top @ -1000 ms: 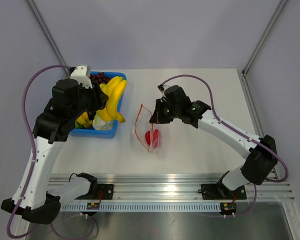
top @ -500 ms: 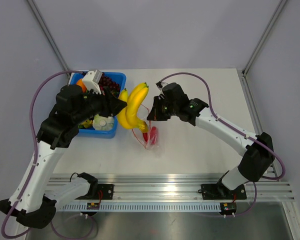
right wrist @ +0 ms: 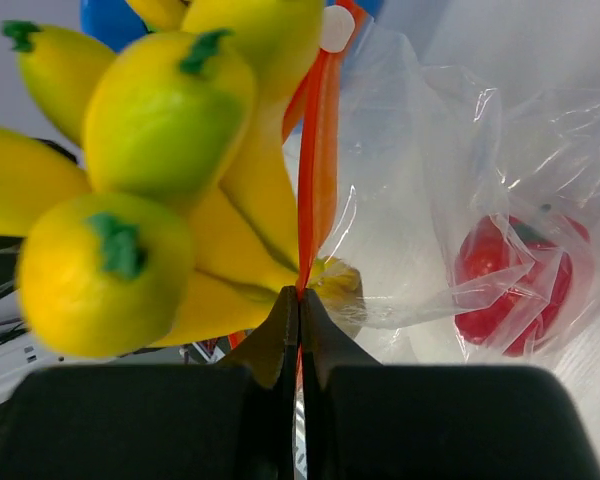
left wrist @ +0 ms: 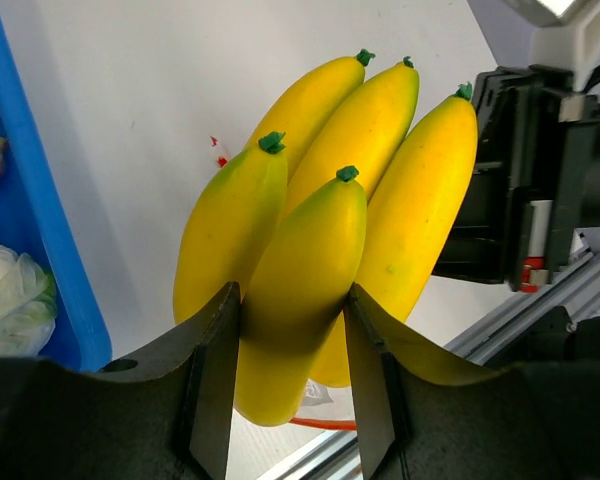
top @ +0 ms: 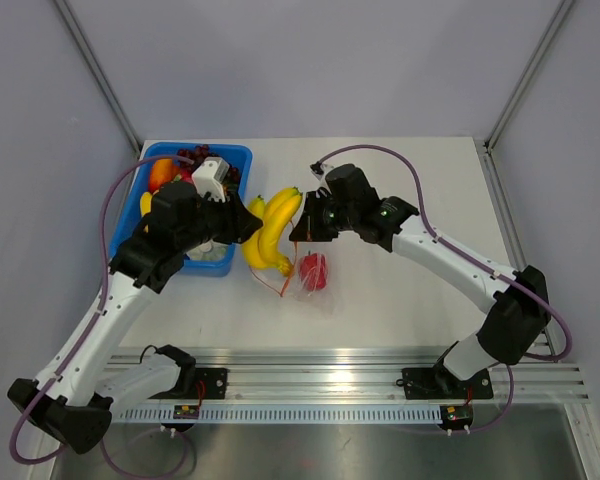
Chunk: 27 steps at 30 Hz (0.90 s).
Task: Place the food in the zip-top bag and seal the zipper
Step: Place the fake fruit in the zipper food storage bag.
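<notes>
Top external view: above the desk (top: 420, 190), the left pincer (left wrist: 290, 300) clamps the banana bunch (top: 270, 232), poised at the mouth of the zip-top bag (right wrist: 450, 140), which holds a red fruit (right wrist: 510, 280); the right pincer (right wrist: 298, 300), nipped tight on the zipper (right wrist: 315, 150), apparently lifts the mouth open

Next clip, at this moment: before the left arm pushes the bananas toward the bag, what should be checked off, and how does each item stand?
1. Left claw gripping the bananas: ok, clamped on one banana of the bunch.
2. Right claw holding the zipper strip: ok, pinched shut on it.
3. Bag mouth wide enough for the bunch: cannot tell.
4. Bananas lined up with the mouth: cannot tell; they sit right beside the strip.
5. Red fruit inside the bag: ok.
6. Tray emptied of food: not ok, an orange fruit lies in it.
</notes>
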Available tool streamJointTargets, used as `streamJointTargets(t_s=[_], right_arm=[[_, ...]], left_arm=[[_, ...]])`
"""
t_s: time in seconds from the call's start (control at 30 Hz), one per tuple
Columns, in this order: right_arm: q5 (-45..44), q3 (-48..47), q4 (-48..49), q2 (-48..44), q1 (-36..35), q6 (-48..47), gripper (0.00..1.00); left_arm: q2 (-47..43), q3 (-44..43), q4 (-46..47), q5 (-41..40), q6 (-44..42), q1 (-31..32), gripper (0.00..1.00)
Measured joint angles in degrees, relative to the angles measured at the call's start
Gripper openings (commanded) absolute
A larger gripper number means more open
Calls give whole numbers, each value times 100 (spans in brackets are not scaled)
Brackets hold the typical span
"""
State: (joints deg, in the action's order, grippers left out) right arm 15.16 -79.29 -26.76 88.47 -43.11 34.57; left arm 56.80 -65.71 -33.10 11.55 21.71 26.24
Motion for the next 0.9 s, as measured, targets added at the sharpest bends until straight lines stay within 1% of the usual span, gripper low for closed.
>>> streamJointTargets(t_s=[0.17, 0.3, 0.57, 0.6, 0.63, 0.67, 0.73, 0.77, 0.9], right_arm=[[258, 2, 177, -98, 0, 105, 0], [448, 24, 323, -195, 0, 201, 0], [691, 96, 564, -236, 0, 400, 0], [699, 120, 577, -236, 0, 428, 0], [702, 133, 581, -236, 0, 442, 0], [704, 151, 586, -236, 0, 459, 0], [704, 168, 612, -236, 0, 492, 0], [704, 170, 619, -236, 0, 496, 0], [702, 184, 638, -238, 0, 498, 0]], left_arm=[[-114, 295, 234, -146, -229, 0, 0], [-385, 592, 542, -197, -398, 0, 0], [-828, 1445, 1309, -103, -282, 0, 0], [-835, 1488, 1338, -96, -267, 0, 29], [-831, 1502, 1335, -76, -267, 0, 50], [-824, 1502, 1316, -57, -286, 0, 65], [-782, 1453, 1187, 48, -337, 2, 76], [-739, 1401, 1099, 90, -372, 9, 79], [-557, 1038, 566, 120, -455, 24, 86]])
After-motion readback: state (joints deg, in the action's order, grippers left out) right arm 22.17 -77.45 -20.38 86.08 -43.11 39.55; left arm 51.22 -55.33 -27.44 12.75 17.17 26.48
